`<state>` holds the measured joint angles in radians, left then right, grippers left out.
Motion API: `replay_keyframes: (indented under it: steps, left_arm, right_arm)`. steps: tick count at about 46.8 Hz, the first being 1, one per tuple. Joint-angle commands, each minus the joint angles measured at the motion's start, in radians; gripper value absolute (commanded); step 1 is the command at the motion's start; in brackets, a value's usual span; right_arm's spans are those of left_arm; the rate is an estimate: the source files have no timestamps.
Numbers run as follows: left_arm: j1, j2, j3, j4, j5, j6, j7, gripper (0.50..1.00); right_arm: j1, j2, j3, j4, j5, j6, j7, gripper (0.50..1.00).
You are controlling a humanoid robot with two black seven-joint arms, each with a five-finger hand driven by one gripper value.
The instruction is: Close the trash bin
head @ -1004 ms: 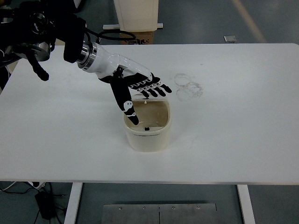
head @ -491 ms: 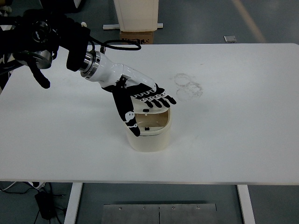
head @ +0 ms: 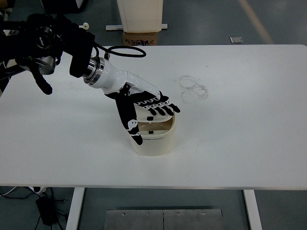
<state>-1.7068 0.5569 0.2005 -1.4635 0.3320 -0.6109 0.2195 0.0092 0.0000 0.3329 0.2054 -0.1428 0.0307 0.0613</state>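
Cream plastic trash bin [head: 152,140], squat and rounded, sits mid-counter toward the near edge, its top partly open. My left hand [head: 144,103] slants down over its lid, fingers [head: 163,110] spread and gripping nothing, thumb down the left wall. Faint ring smudges [head: 194,88] mark the white counter [head: 249,120] beyond.

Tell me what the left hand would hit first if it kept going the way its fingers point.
The left hand points right and slightly toward the near edge, slanting down over the trash bin. Its fingertips already reach the bin's far-right rim, and the bin's lid seems to lie ahead, though height is unclear.
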Motion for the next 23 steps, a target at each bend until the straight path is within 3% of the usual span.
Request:
replay_keyframes:
  steps: [1, 23]
  left_arm:
    - [0.007, 0.000, 0.003, 0.000, 0.004, 0.000, 0.000, 1.000]
    - [0.038, -0.003, 0.010, -0.008, 0.007, 0.000, 0.000, 1.000]
  right_arm:
    - [0.000, 0.000, 0.000, 0.000, 0.000, 0.000, 0.000, 0.993]
    - [0.000, 0.000, 0.000, 0.000, 0.000, 0.000, 0.000, 0.993]
